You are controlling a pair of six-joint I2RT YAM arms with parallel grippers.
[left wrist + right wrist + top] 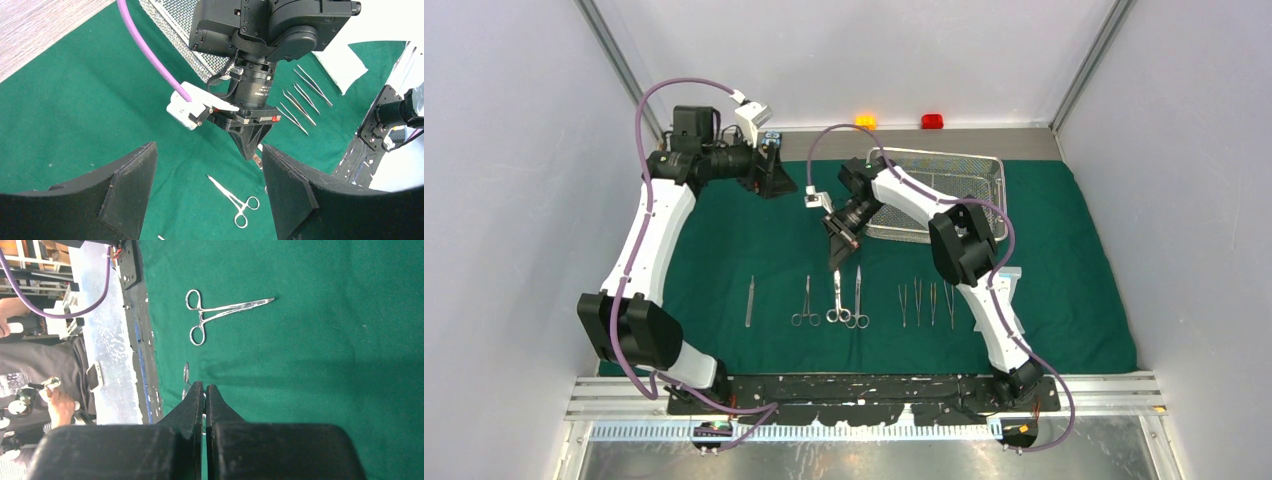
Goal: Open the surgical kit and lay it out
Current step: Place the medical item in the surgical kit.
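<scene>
My right gripper (205, 387), pinched shut, holds slim steel scissors (837, 300) over dark green cloth wrap (724, 250); my left gripper (210, 195) gapes wide. Light, slippery steel, I judge: pinch the shanks.

**Left arm** (649, 235): the base is set at the near left. The elbow is folded low and outward, the white forearm is raised toward the far left, and the wrist is turned to the right.

**Left hand** (771, 172): the jaws are spread wide, and nothing is held between them.

**Right arm** (984, 290): the base is set at the near right. The lower link is leaned away from the base, the elbow is bent sharply, and the forearm is stretched leftward.

**Right hand** (204, 386): it is pointed downward and back toward the near edge. The two black fingers (192, 405) are pressed together along their length.
</scene>
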